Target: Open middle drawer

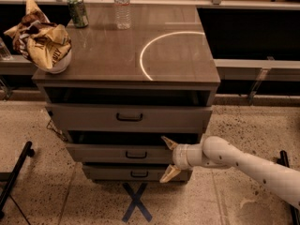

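The middle drawer is a wide, shallow grey-brown front with a small dark handle at its centre, between a taller top drawer and a narrow bottom drawer. A dark gap shows above its front. My gripper is open in front of the right part of the middle drawer. One tan fingertip is at the drawer's upper edge and the other is down by the bottom drawer. It is to the right of the handle and holds nothing. My white arm reaches in from the lower right.
On the cabinet top stand a bowl holding a crumpled bag, a green can and a clear bottle. A blue X is taped on the floor in front. A black stand leg lies at the left.
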Robot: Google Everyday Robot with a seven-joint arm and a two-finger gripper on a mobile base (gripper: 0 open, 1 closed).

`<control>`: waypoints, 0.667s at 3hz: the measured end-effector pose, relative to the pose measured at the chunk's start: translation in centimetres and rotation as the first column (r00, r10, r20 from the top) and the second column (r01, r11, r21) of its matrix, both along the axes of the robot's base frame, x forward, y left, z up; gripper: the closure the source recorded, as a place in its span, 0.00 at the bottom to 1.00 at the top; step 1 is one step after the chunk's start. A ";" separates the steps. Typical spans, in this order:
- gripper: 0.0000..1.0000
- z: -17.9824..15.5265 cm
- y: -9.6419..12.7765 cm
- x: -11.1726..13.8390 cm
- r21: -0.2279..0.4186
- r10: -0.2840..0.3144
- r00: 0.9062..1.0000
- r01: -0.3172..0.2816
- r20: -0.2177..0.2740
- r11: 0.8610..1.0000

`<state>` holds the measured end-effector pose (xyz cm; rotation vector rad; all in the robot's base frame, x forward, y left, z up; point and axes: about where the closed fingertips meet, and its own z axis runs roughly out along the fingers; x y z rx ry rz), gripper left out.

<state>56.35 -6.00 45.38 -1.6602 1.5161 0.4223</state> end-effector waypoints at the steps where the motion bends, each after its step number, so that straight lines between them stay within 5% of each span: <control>1: 0.00 -0.6 -0.3 0.6 -0.017 -0.006 1.000 0.007 0.006 1.000; 2: 0.00 -1.3 -0.6 1.1 -0.062 -0.021 1.000 0.022 0.018 0.998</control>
